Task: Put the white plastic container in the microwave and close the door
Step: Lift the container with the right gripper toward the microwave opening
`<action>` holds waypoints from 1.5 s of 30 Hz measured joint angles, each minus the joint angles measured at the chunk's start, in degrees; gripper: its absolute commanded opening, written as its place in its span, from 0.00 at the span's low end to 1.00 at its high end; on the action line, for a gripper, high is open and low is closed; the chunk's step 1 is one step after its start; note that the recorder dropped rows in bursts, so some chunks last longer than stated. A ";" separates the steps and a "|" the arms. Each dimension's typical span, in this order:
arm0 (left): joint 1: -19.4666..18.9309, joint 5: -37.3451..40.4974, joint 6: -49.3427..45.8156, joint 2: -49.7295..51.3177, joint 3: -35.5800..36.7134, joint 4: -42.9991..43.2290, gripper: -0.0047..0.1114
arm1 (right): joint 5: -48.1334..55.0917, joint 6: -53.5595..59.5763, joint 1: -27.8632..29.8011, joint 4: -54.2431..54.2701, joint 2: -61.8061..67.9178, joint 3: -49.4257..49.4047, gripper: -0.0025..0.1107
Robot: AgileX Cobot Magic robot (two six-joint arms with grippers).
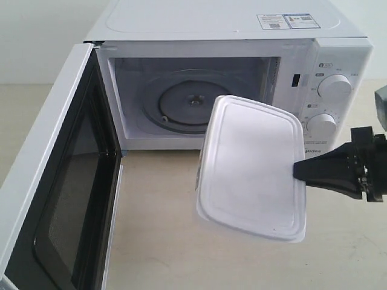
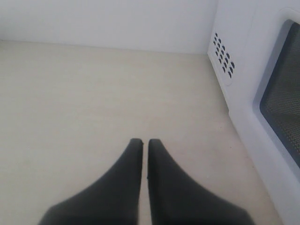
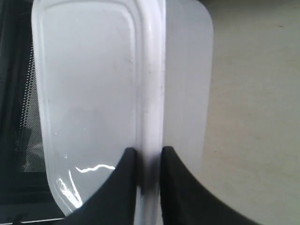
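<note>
The white plastic container (image 1: 251,169) hangs tilted in the air in front of the microwave (image 1: 230,78), its lid facing the exterior camera. My right gripper (image 1: 300,170) is shut on the container's rim at its right edge; in the right wrist view the gripper (image 3: 148,152) pinches the rim of the container (image 3: 93,93). The door (image 1: 54,181) stands wide open to the left, black inner face showing. The glass turntable (image 1: 184,103) is bare. My left gripper (image 2: 145,142) is shut on nothing, low over the table beside the microwave (image 2: 253,70); it is out of the exterior view.
The microwave's two dials (image 1: 334,87) are at the right of the cavity. A grey object (image 1: 381,106) shows at the right edge. The beige table (image 1: 157,229) runs in front of the microwave.
</note>
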State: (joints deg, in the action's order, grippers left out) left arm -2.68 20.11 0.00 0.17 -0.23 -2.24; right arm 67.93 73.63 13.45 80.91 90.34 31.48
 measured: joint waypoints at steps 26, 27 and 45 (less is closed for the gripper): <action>0.00 0.00 0.00 0.00 0.00 0.00 0.08 | -22.97 -25.95 -15.98 1.40 -27.27 0.92 0.02; 0.00 0.00 0.00 0.00 0.00 0.00 0.08 | -25.06 -27.31 -17.44 0.39 -27.92 0.92 0.02; 0.00 0.00 0.00 0.00 0.00 0.00 0.08 | -57.55 -84.44 -40.19 -53.10 -33.02 0.92 0.02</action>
State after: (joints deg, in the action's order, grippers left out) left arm -2.68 20.11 0.00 0.17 -0.23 -2.24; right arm 10.38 -10.81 -26.74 27.82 57.31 32.40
